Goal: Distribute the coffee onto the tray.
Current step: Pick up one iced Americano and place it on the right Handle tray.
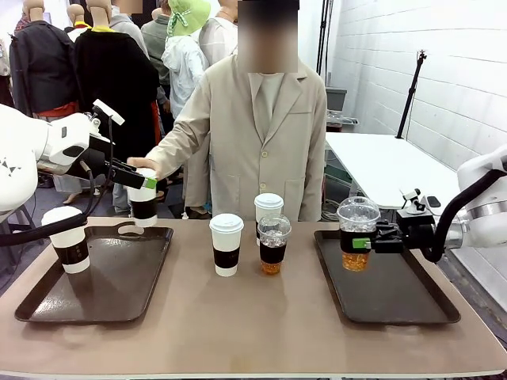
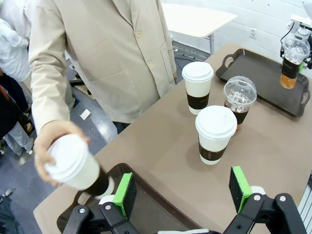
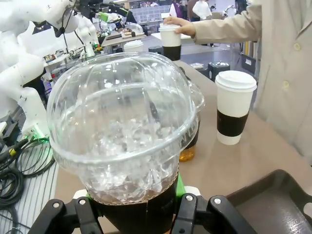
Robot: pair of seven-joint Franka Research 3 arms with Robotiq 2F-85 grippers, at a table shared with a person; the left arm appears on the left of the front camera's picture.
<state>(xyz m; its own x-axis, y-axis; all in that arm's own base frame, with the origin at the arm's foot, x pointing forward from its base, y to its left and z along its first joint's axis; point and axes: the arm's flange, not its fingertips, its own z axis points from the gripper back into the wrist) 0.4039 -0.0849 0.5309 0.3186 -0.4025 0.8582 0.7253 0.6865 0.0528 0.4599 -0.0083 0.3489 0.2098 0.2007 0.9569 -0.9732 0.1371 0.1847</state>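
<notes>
Bright, even overhead light; faint soft shadows on table [image 1: 238, 317]. White glints on dome-lidded cup [image 3: 122, 136] (close to lens, slightly soft). Wrist views bowed at edges.

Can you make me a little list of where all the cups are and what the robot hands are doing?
left tray: one white cup on it
table middle: near cup, far cup, iced cup
left gripper: open, beside the handed cup in the person's hand
right gripper: shut on the second iced cup, over the right tray
</notes>
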